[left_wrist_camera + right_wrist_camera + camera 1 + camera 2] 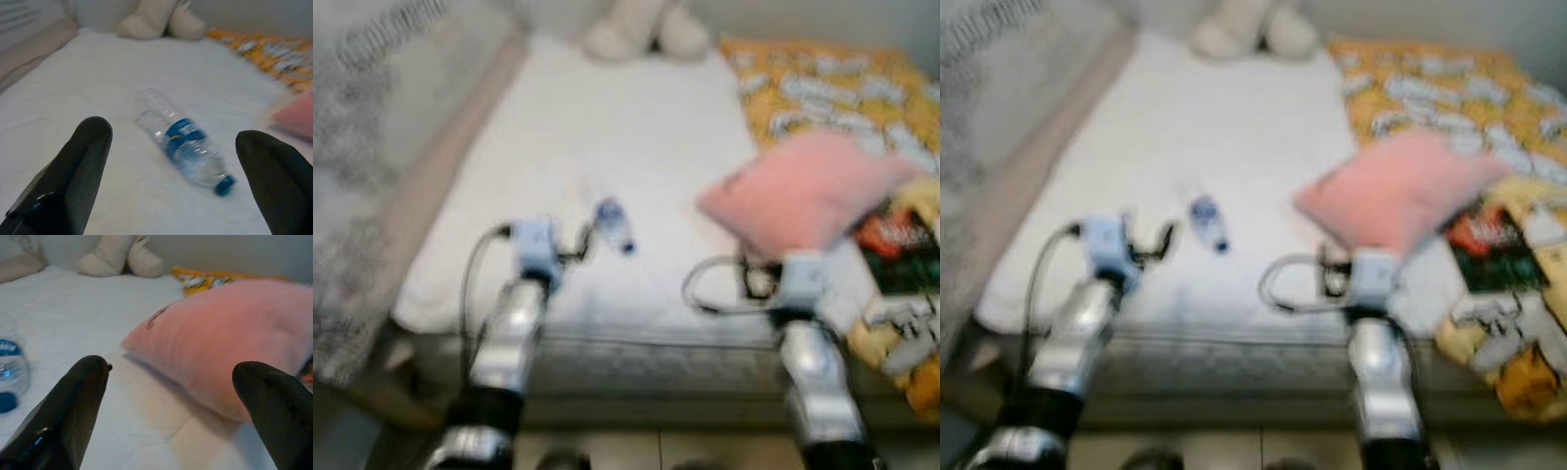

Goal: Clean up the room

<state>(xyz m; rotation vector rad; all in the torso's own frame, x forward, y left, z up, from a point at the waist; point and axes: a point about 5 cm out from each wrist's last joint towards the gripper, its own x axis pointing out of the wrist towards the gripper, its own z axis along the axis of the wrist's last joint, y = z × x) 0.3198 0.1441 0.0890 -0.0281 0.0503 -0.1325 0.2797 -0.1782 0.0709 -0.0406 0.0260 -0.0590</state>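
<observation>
- On the white bed sheet (607, 137) lies a clear plastic bottle with a blue label and cap (183, 142), on its side.
- Left gripper (171, 171) is wide open near it, holding nothing.
- Right gripper (171, 401) is wide open, empty, facing a soft pink pillow (230, 338).
- Beside the pillow lies an orange patterned blanket (842, 88).

One clear plastic bottle (182, 142) with a blue label and blue cap lies on the single white bed (607, 127) near the middle of the frame, and one pink pillow (806, 188) sits at the right. One cream plush toy (644, 29) rests at the top centre, and one orange patterned blanket (842, 88) covers the upper right. Two silver arms reach in from the bottom edge, each ending in one tool, the left tool (176, 161) and the right tool (168, 396), with two black fingers apiece, spread wide.
</observation>
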